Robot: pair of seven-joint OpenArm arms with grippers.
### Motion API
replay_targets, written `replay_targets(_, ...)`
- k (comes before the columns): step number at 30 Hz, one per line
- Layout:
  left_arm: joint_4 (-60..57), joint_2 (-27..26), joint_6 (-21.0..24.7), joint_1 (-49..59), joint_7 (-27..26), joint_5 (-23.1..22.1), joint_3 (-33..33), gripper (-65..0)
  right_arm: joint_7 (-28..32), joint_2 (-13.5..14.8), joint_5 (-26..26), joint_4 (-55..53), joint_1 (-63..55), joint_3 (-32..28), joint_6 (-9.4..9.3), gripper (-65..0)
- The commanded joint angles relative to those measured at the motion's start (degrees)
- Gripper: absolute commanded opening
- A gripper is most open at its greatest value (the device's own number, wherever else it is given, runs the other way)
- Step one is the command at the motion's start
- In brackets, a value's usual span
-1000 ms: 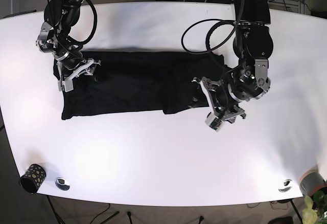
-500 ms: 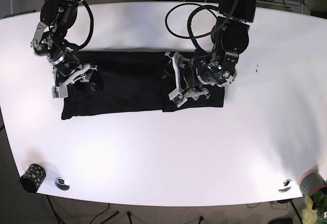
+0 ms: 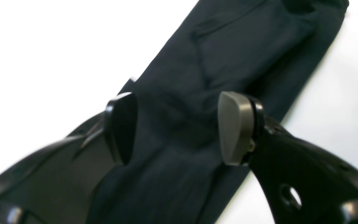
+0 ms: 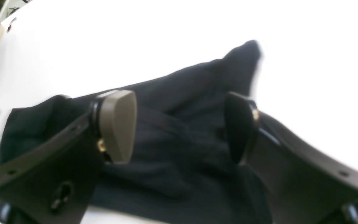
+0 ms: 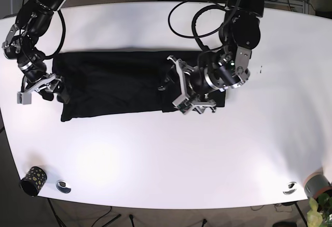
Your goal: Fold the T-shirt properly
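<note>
The shirt [image 5: 116,84], black, lies flat as a long band across the middle of the white table [image 5: 155,154], running left to right in the base view. Its right part is doubled over, with a fold edge showing as a line near the band's right third. The near left corner juts out a little toward the table's near edge.

The left gripper [image 5: 174,84] sits over the shirt's right part, at that fold. In its wrist view [image 3: 179,127] the jaws stand apart with dark cloth filling the gap between them; one grey pad [image 3: 233,127] is clear, the other is in shadow. Whether the fingertips touch the cloth cannot be told.

The right gripper [image 5: 39,90] is at the shirt's left end, by the edge of the cloth. Its wrist view [image 4: 179,127] shows the jaws wide apart over rumpled fabric, a tan pad [image 4: 118,124] on one side, with a corner of the shirt poking up beyond them against the white table.

Near the table's near left corner stand a dotted cup [image 5: 32,180] and a small round disc [image 5: 63,186]. Another disc [image 5: 289,188] lies near the near right corner, beside a grey pot [image 5: 317,185].
</note>
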Motion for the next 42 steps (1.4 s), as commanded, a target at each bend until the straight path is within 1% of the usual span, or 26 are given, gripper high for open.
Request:
replay_targets(1,1.0,-0.4,-0.2,-0.8,0.9,-0.2,-2.7,-26.5,0.9,2.6,1.0,-4.5,2.3,0.9,0.56,-21.9)
replay_targets(2,1.0,-0.4,-0.3,-0.6,1.2,-0.2,-3.6,-26.5,0.9,3.0,1.0,-6.3,2.9,1.1,0.56,-21.9)
replay_targets(4,0.9,-0.4,-1.3,1.0,1.9,-0.2,-7.5,-26.5,0.9,4.8,1.1,-11.3,4.5,1.2,0.65,-21.9)
replay_targets(7,0.8,-0.1,-6.0,2.1,2.0,-0.2,-12.4,-26.5,0.9,6.4,1.1,-18.0,7.0,1.4,0.83,-21.7)
replay_targets(9,0.8,0.1,-6.0,3.0,2.0,-0.2,-15.1,-26.5,0.9,7.0,1.1,-21.8,8.3,1.8,2.41,-20.6)
replay_targets(11,0.7,0.2,-6.0,3.7,2.0,-0.2,-17.9,-26.5,0.9,8.1,1.1,-26.7,10.1,2.0,4.78,-14.7)
replay_targets(13,0.7,1.2,-6.0,4.3,2.0,-0.2,-19.7,-26.5,1.0,8.7,0.9,-30.3,11.1,2.0,6.28,-9.2)
replay_targets(14,0.7,1.5,-6.0,4.6,2.0,-0.2,-20.8,-26.5,1.2,9.1,0.7,-32.4,11.7,2.0,6.81,-6.7)
replay_targets(15,0.7,1.8,-6.0,4.9,1.9,-0.2,-21.5,-26.5,1.3,9.4,0.7,-33.8,11.9,2.0,7.25,-5.5)
replay_targets(18,0.7,2.0,-6.0,5.7,1.8,-0.3,-23.0,-26.5,1.3,9.5,0.7,-35.9,12.1,1.9,7.47,-7.9)
replay_targets(20,0.7,2.1,-6.0,6.1,1.7,-0.7,-23.1,-26.5,1.4,9.3,0.6,-36.1,12.0,1.9,7.47,-9.8)
replay_targets(22,0.3,2.1,-6.0,6.4,1.7,-2.8,-23.2,-26.5,1.4,9.1,0.6,-36.1,11.7,1.9,7.47,-10.5)
replay_targets(24,-1.4,1.8,-6.0,6.8,1.7,-6.2,-23.2,-26.5,1.4,7.7,0.5,-36.1,11.3,1.8,7.47,-10.3)
replay_targets(26,-3.0,1.8,-6.0,6.8,1.7,-7.4,-23.1,-26.5,1.4,6.9,0.5,-35.9,10.1,1.7,7.47,-10.3)
replay_targets(28,-5.4,1.8,-6.0,6.8,1.7,-7.6,-23.0,-26.5,1.1,6.5,0.5,-35.7,9.3,1.4,7.47,-10.8)
replay_targets(30,-7.1,1.8,-6.0,6.8,1.7,-7.6,-23.0,-26.5,1.0,5.2,0.9,-35.3,8.9,-0.6,7.47,-10.9)
replay_targets(32,-8.2,1.8,-6.0,6.7,1.7,-7.6,-22.8,-26.5,1.0,4.1,0.9,-32.5,8.0,-3.1,7.47,-10.9)
replay_targets(34,-8.7,1.8,-6.0,6.7,1.7,-7.6,-22.8,-26.5,1.0,3.7,1.0,-29.0,6.6,-4.3,7.47,-11.1)
replay_targets(37,-8.9,1.7,-6.0,6.7,1.7,-7.6,-22.8,-26.5,1.0,1.1,0.8,-24.8,5.5,-4.9,7.47,-11.1)
replay_targets(41,-8.9,1.5,-6.0,6.7,1.7,-7.5,-22.8,-26.5,1.0,0.7,0.5,-23.3,5.5,-5.1,7.47,-11.6)
replay_targets(42,-8.9,1.4,-6.0,6.7,1.7,-7.5,-22.8,-26.5,1.0,0.5,0.5,-23.3,5.6,-5.1,7.47,-12.8)
